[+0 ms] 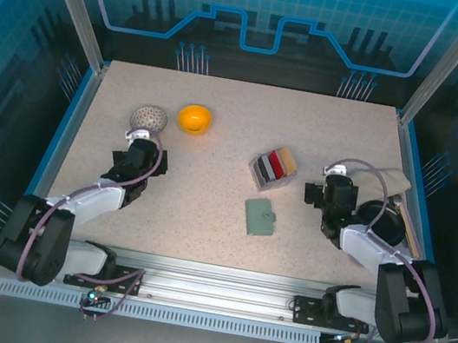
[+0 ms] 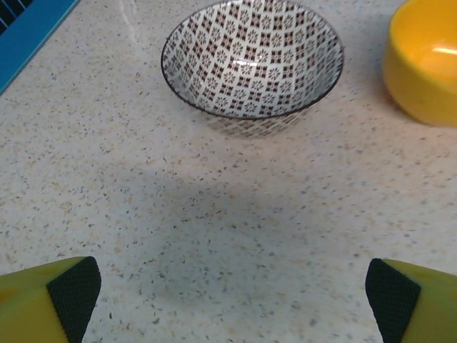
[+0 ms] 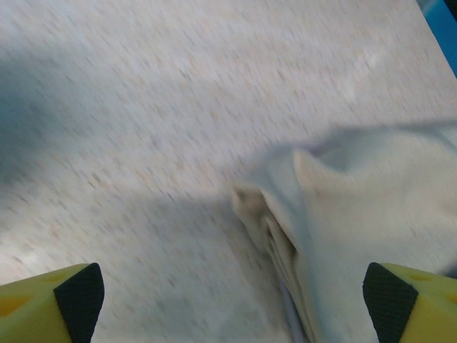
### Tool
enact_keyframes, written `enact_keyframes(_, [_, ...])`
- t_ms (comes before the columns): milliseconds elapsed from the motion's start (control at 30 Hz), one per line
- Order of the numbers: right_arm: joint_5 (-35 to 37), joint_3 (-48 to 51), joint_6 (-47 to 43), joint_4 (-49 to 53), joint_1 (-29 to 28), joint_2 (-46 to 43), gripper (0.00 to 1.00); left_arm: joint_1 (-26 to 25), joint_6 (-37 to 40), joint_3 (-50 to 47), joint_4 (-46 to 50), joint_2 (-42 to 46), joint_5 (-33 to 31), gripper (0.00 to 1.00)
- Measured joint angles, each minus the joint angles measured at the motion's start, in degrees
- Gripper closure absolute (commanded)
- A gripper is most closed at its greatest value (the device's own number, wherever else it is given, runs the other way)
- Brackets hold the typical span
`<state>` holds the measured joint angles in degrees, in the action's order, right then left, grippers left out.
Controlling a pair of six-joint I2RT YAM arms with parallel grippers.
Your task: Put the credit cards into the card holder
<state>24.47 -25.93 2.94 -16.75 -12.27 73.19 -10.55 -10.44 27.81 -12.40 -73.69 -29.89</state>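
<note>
Near the middle of the table (image 1: 197,206), the credit cards (image 1: 273,168) sit bunched just behind the closed card holder (image 1: 260,217); my left gripper (image 2: 228,296) and right gripper (image 3: 228,296) both spread wide, holding nothing.

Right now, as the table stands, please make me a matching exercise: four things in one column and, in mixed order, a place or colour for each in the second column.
Things:
1. patterned bowl
2. credit cards
3. card holder
4. cloth

Descriptions:
A. grey-green, lying closed
B. near the right edge of the table
C. just ahead of the left gripper
D. red, black and tan, overlapping

Pairs: 1-C; 2-D; 3-A; 4-B.
</note>
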Motion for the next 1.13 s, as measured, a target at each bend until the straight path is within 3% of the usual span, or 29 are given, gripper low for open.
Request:
enact_keyframes(367, [-10.8, 1.6, -7.6, -19.0, 0.6, 7.3, 0.04, 7.9, 6.6, -4.9, -28.6, -11.0, 11.5, 0.01])
enact_keyframes(567, [-15.0, 3.8, -6.8, -26.9, 5.0, 10.7, 0.00, 9.2, 7.5, -4.9, -30.4, -13.5, 16.9, 0.01])
enact_keyframes(700, [-16.4, 3.7, -5.3, -26.1, 7.3, 13.1, 0.00, 9.2, 7.6, -4.9, -31.2, -13.5, 18.0, 0.01])
enact_keyframes(1133, [-17.5, 3.0, -4.2, -26.4, 7.5, 13.1, 0.00, 9.2, 8.0, -4.9, -31.6, -13.5, 20.8, 0.01])
